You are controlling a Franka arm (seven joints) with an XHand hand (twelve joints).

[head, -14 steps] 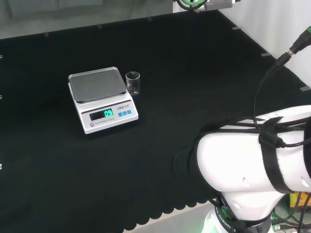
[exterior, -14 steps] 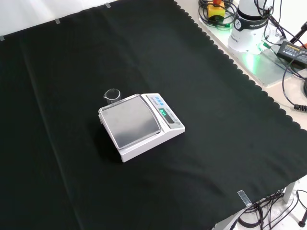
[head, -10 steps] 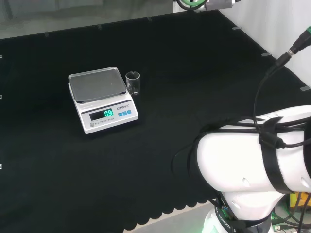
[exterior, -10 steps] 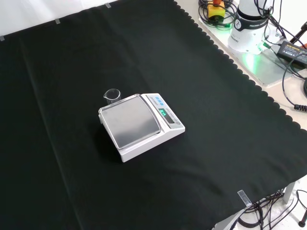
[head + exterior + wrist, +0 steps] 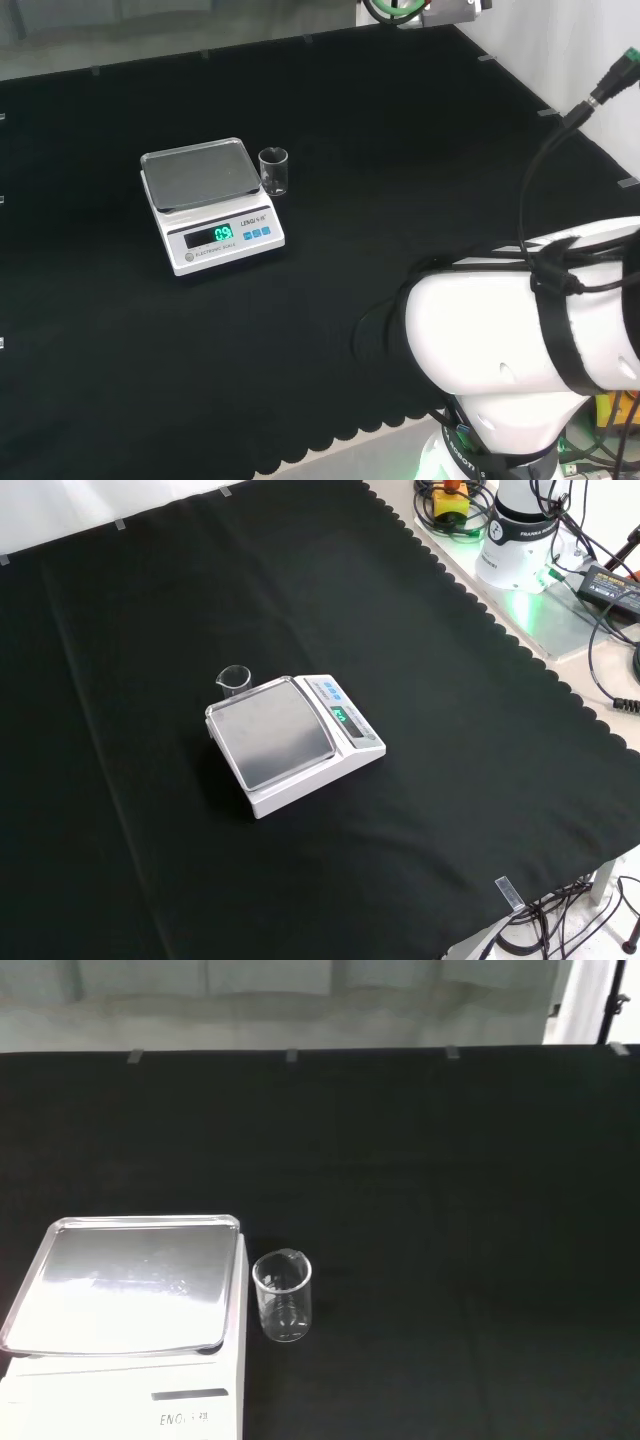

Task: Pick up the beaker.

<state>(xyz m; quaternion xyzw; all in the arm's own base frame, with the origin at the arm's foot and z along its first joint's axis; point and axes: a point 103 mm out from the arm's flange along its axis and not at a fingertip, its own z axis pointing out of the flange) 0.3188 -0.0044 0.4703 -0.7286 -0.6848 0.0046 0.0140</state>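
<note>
You have the small clear glass beaker (image 5: 274, 171) standing upright on the black cloth of the table (image 5: 400, 150), open mouth up, with nothing visible inside it. In the head view it stands just beside the right edge of the white electronic scale with a steel weighing pan (image 5: 210, 205), level with the pan's rear half; whether glass and scale housing touch, you cannot tell from that angle. In the front view the beaker (image 5: 233, 680) appears behind the scale's (image 5: 295, 742) upper left corner, its pour lip turned to the left. The wrist view gives you the beaker (image 5: 283, 1297) close to the pan's (image 5: 125, 1285) corner, apart from it by a narrow dark strip of cloth (image 5: 450, 1210). The scale's green display is lit.

The arm's big white link (image 5: 520, 350) sits at the lower right of the head view, well apart from the beaker. No fingers or palm can be made out, so you cannot tell whether the hand is spread or closed. From the wrist camera's position, the beaker lies ahead and below, with bare cloth in between. The beaker rests on the table, not lifted.
</note>
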